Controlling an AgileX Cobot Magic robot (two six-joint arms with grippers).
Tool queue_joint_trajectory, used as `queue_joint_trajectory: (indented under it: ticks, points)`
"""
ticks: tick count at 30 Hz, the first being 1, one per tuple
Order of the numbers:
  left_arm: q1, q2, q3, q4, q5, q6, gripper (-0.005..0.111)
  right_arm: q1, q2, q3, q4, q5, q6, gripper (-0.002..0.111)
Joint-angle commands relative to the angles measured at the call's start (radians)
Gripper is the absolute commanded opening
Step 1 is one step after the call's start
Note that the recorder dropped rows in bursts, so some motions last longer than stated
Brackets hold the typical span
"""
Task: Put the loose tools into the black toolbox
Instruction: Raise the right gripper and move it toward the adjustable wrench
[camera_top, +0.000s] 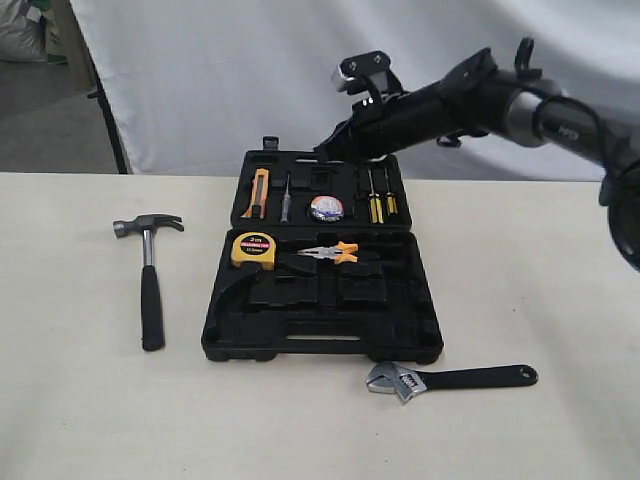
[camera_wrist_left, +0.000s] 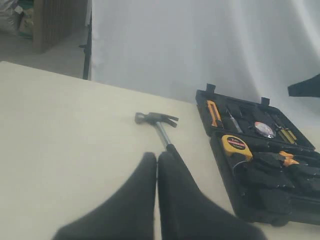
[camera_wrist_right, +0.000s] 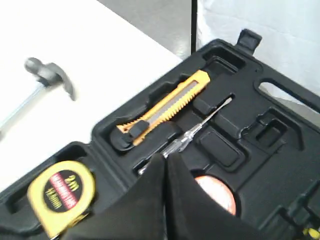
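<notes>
The black toolbox (camera_top: 420, 300) lies open mid-table, with a knife, screwdrivers, a tape roll, a yellow tape measure (camera_top: 254, 249) and orange pliers (camera_top: 330, 253) in its recesses. A hammer (camera_top: 150, 270) lies loose on the table to its left. An adjustable wrench (camera_top: 450, 378) lies loose in front of it on the right. My right gripper (camera_top: 325, 150) hangs shut and empty above the lid; in the right wrist view it (camera_wrist_right: 166, 157) sits over the tester screwdriver (camera_wrist_right: 200, 127). My left gripper (camera_wrist_left: 157, 157) is shut and empty, well above the table, away from the hammer (camera_wrist_left: 156, 120).
A white cloth backdrop hangs behind the table. The right arm stretches in from the right above the toolbox lid. Bare tabletop shows left of the hammer and along the front edge. A dark stand leg stands behind the table at the far left.
</notes>
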Motion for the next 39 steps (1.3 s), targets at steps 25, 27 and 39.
queue_joint_trajectory:
  ticks: [25,27,39]
  points:
    - [0.025,-0.003,-0.003,0.004,-0.007,-0.005,0.001,0.099,-0.719,1.049,-0.448,0.07,0.043,0.0]
    - [0.025,-0.003,-0.003,0.004,-0.007,-0.005,0.001,0.145,-0.704,1.057,-0.545,-0.037,0.199,0.008]
    - [0.025,-0.003,-0.003,0.004,-0.007,-0.005,0.001,0.203,-0.603,1.05,-0.667,-0.027,0.422,0.061]
